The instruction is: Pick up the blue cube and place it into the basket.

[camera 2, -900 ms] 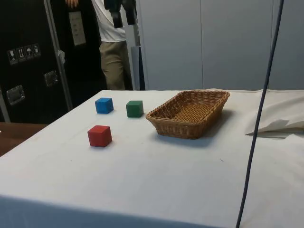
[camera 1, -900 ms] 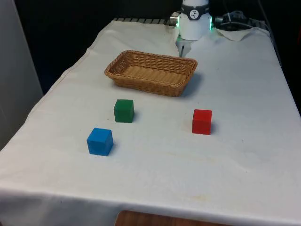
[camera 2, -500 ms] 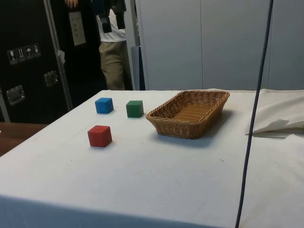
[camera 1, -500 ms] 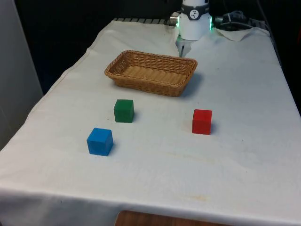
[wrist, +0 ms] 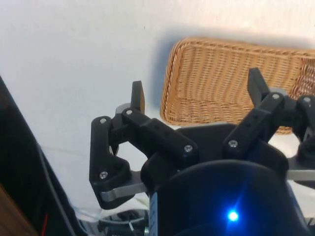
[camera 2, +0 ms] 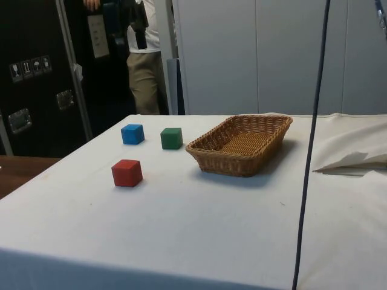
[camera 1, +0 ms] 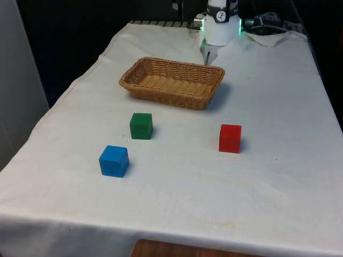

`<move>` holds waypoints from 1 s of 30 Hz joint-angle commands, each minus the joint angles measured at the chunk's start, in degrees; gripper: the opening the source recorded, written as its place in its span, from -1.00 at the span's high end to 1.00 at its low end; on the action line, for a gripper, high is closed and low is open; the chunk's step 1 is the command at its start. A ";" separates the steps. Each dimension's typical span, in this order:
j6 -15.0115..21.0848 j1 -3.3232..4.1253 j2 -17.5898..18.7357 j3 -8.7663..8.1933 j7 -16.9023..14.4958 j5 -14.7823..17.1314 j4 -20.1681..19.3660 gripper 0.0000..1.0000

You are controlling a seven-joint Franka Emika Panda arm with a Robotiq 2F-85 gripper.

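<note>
While gripper (wrist: 196,93) spread | blue cube (camera 1: 113,160) flat, corner toward camera | basket (camera 1: 172,81) long axis crosswise

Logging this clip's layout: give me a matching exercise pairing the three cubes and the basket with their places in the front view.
Things:
1. blue cube
2. green cube
3. red cube
4. basket

Places:
A. farthest toward the front view's right
B. nearest the camera, on the front view's left
C. farthest from the camera, holding nothing
D. between the blue cube and the basket

Pairs: 1-B, 2-D, 3-A, 4-C
</note>
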 commanded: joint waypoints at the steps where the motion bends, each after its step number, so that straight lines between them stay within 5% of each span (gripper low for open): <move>1: 0.46 0.00 0.29 -0.06 0.00 -0.11 0.06 -1.00; 16: 8.37 -0.06 4.13 -1.43 -0.92 -1.55 -0.06 -1.00; 23: 12.61 -0.86 8.19 -2.69 -3.67 -0.46 1.72 -1.00; 24: 12.49 -0.40 7.85 -3.04 -3.21 -0.92 1.38 -1.00; 30: 15.30 -1.32 11.80 -4.07 -6.13 1.15 3.78 -1.00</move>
